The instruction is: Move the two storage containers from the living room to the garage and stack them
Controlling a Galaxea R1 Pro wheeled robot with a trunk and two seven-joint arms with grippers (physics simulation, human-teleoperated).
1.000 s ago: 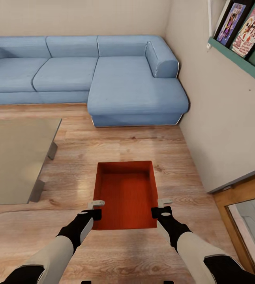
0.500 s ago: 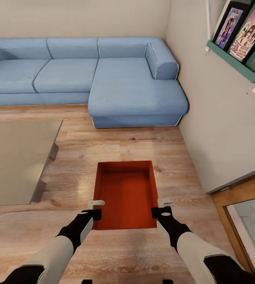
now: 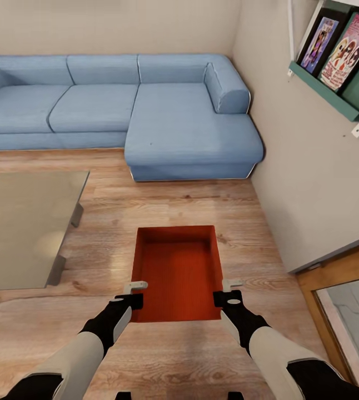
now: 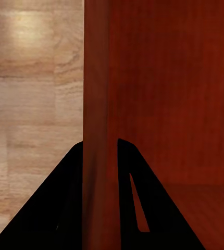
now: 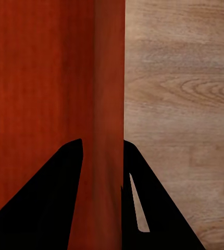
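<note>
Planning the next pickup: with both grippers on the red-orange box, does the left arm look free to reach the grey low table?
Probably not. The left gripper is shut on the wall of the red-orange rectangular storage container, as is the right gripper opposite. The grey low table lies off to the left; reaching it would mean letting go.

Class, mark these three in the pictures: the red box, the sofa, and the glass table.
box (image 3: pixel 178 272), head view, on its flat inner bottom.
sofa (image 3: pixel 190 122), head view, on the chaise seat cushion.
table (image 3: pixel 18 222), head view, on the glass top.
</note>
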